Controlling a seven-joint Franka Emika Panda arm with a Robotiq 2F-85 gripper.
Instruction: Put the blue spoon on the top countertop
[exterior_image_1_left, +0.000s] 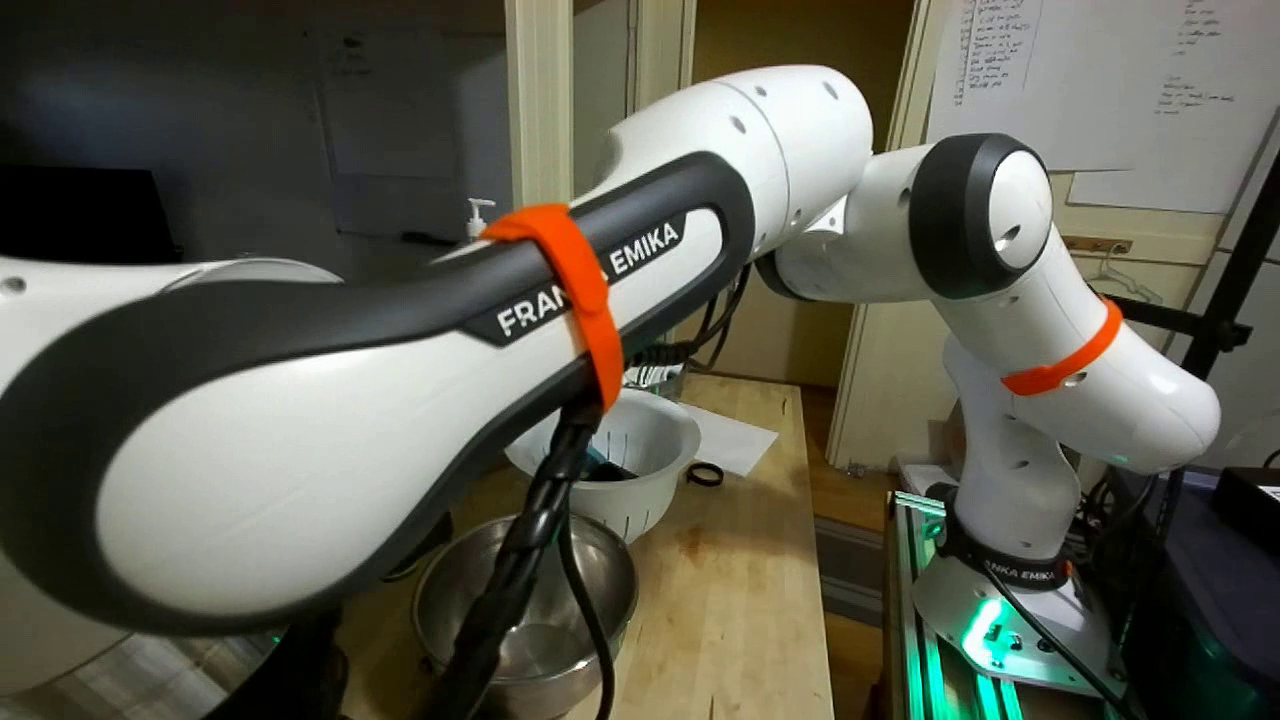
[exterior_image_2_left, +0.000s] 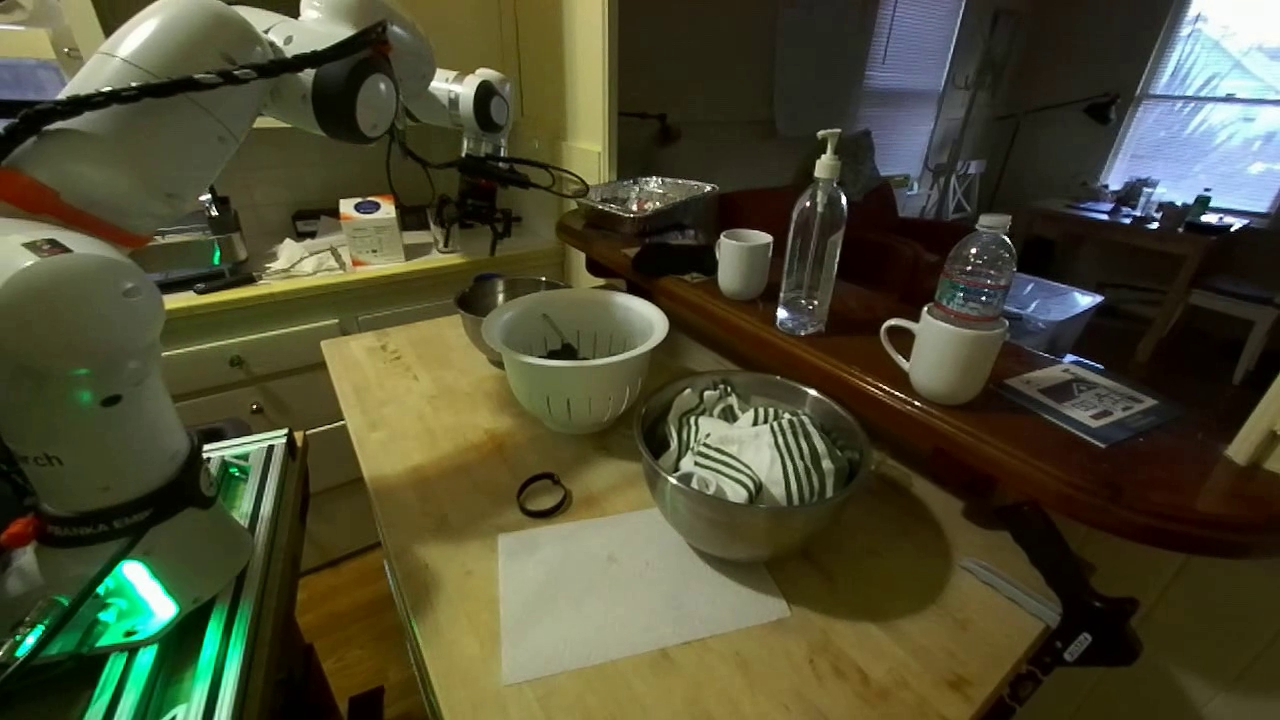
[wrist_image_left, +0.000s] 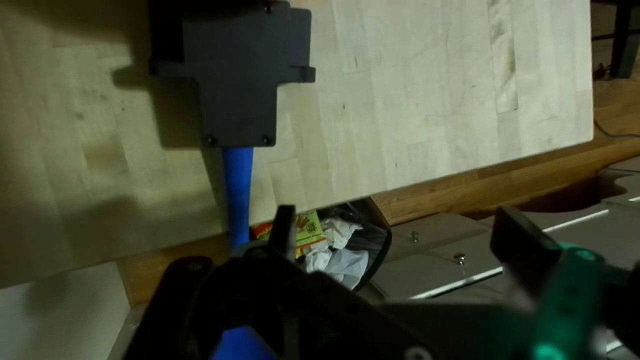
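The fingers (wrist_image_left: 284, 231) hang wide apart near an edge of the pale table (exterior_image_2_left: 430, 400); two mugs (exterior_image_2_left: 743, 265) stand on the raised brown table (exterior_image_2_left: 845, 345).

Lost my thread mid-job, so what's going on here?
The gripper hangs open near one end of the pale wooden table, holding nothing. The top countertop bears two white mugs, a pump bottle and a foil tray; I see no blue spoon there. I can't identify the blue strip in the wrist view.

two mugs (exterior_image_2_left: 745, 265) (exterior_image_2_left: 955, 360), two steel bowls (exterior_image_2_left: 750, 530) (exterior_image_2_left: 478, 325), one pump bottle (exterior_image_2_left: 808, 265), one colander (exterior_image_2_left: 575, 390), one dark countertop (exterior_image_2_left: 990, 435)
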